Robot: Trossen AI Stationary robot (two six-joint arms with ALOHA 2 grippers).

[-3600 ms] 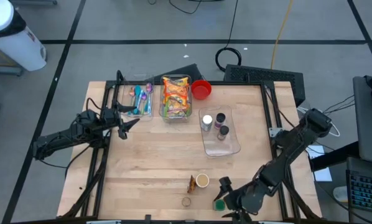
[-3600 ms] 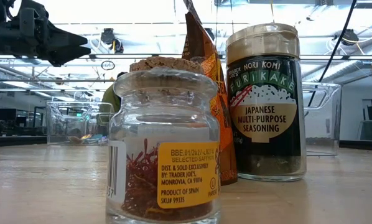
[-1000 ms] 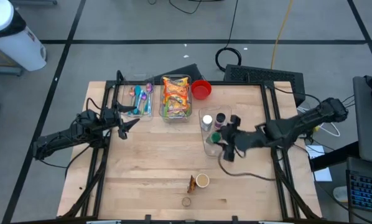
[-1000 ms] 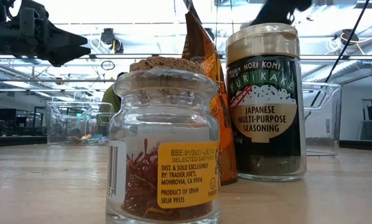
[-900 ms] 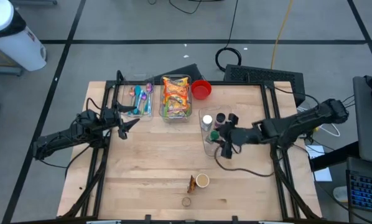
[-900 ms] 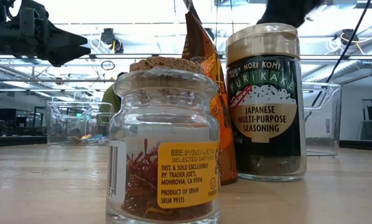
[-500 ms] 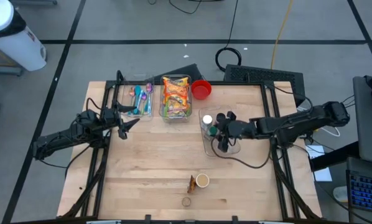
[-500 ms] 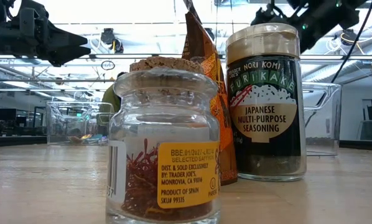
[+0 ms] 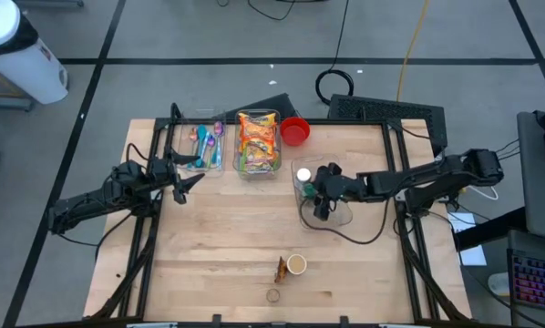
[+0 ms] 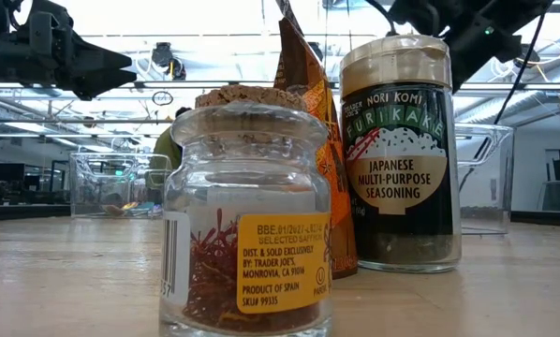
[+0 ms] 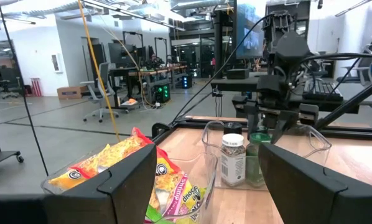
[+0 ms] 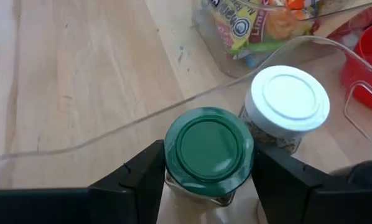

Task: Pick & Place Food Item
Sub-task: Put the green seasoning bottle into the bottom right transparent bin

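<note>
A green-lidded jar is in my right gripper, inside the clear bin at the table's right centre. A white-lidded spice jar stands in the bin right beside it. The left wrist view shows the green-lidded jar low in the bin, level with the white-lidded jar. Whether its base touches the bin floor, I cannot tell. My left gripper is open and empty above the table's left side. My right gripper pinches the green-lidded jar between its two fingers, one on each side just under the lid's rim. The fingers come from the right, slanting down. The jar is upright inside the clear bin.
A bin of snack packets, a bin of utensils and a red bowl stand at the far edge. A furikake jar, a brown packet and a saffron jar stand near the front edge.
My right gripper has carried the green-lidded jar toward the table's far edge and a little left, from near the table's front edge to a spot beside the white-lidded jar. The jar has stayed upright in the hold.
</note>
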